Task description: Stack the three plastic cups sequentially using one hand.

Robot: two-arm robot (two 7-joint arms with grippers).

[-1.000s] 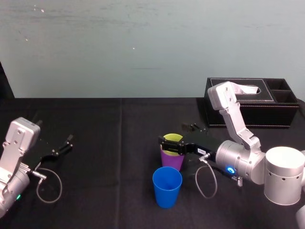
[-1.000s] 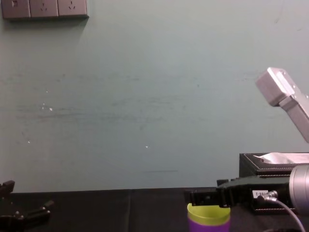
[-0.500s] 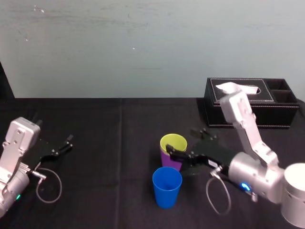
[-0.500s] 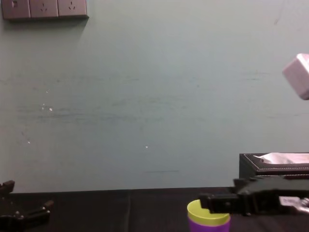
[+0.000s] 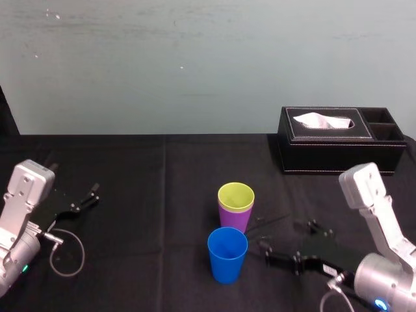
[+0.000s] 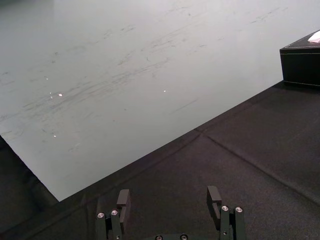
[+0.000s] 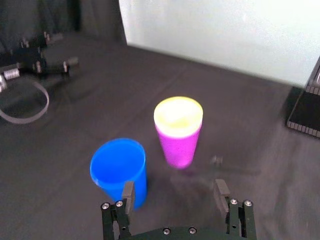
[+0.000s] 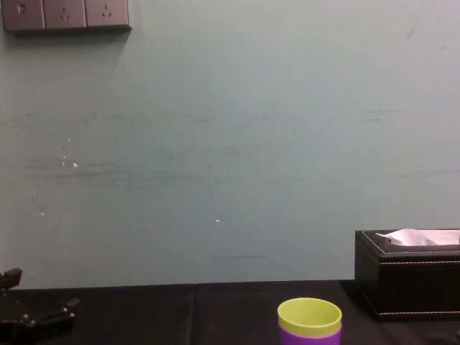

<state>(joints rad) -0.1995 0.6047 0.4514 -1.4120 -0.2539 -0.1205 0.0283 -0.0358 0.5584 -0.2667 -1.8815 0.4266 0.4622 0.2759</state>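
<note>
A yellow-green cup (image 5: 236,194) sits nested inside the purple cup (image 5: 233,218) near the middle of the black table. The blue cup (image 5: 227,253) stands alone just in front of that stack. My right gripper (image 5: 286,236) is low over the table, to the right of the blue cup and apart from it, open and holding nothing. In the right wrist view, the blue cup (image 7: 119,167) and the purple cup (image 7: 178,147) with the yellow-green cup (image 7: 178,112) in it stand ahead of the open gripper (image 7: 175,192). The left gripper (image 5: 81,200) rests open at the far left.
A black tissue box (image 5: 341,148) stands at the back right of the table. A loop of cable (image 5: 65,250) lies by the left arm. The left wrist view has bare black cloth ahead of the left gripper (image 6: 168,199).
My right gripper has let go of the yellow-green cup, left nested in the purple one, and pulled back toward me and to the right. It has dropped out of the chest view.
</note>
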